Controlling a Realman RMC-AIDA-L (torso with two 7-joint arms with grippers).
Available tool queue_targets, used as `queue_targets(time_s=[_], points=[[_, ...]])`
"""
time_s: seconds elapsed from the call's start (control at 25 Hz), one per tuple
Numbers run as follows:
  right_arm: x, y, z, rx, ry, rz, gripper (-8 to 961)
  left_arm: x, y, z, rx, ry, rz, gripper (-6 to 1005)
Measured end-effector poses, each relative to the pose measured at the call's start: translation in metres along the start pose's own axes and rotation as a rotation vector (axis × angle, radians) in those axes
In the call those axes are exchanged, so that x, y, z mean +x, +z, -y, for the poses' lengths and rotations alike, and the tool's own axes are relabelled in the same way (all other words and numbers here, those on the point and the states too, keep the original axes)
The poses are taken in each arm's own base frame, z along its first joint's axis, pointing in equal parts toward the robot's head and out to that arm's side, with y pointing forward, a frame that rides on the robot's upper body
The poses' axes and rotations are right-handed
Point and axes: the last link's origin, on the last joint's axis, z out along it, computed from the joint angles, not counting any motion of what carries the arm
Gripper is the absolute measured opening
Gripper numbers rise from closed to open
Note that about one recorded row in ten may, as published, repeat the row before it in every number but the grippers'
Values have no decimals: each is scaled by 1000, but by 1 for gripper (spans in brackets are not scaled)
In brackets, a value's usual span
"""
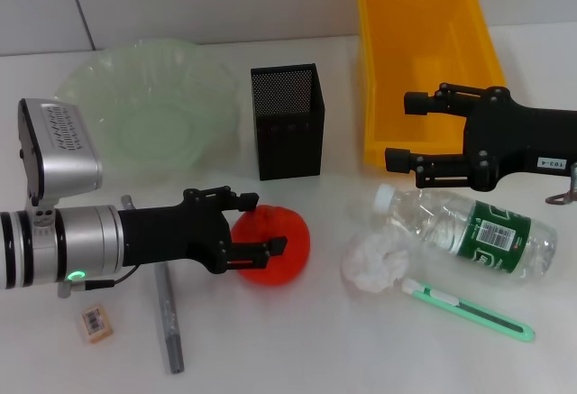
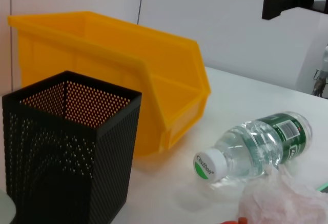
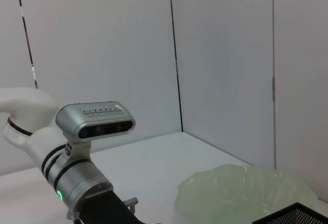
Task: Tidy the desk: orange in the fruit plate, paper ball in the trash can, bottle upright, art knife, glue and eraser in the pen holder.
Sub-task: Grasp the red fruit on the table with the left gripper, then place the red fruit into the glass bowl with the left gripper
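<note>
Straddling the round orange-red fruit, the left tool has its fingers apart, one on each side, not yet clamped. The fruit rests on the white desk, in front of the black mesh pen holder and well apart from the pale green translucent fruit plate at the rear left.

Beside the fruit, a crumpled white paper ball lies touching the clear plastic water bottle with green label, which is on its side. A green art knife lies in front of these. A grey glue stick and small tan eraser sit below the left arm. The right tool hovers open near the front edge of the yellow plastic trash bin.

Risks, as judged: the round fruit may roll or squirt from the fingers if they close off-centre; a low carry could strike the pen holder or the plate rim. The arm could also sweep the glue stick beneath it.
</note>
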Motion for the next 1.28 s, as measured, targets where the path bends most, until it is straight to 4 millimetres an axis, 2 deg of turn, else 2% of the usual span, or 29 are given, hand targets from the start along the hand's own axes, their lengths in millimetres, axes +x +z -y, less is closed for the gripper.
queue_targets(time_s=[0.48,0.68,0.88,1.28], points=[[1,0,2,8,-1,-13,784,-3,4,-2,-5,10,30,729],[2,1,2,7,-1,-15,782,-7,7,-1,6,13,65,524],[2,1,1,4,-1,-16,780,-6,7,0,19,-1,47,274],[3,0,1,11,3,-15,775,-1,3,-1,14,6,9,210]])
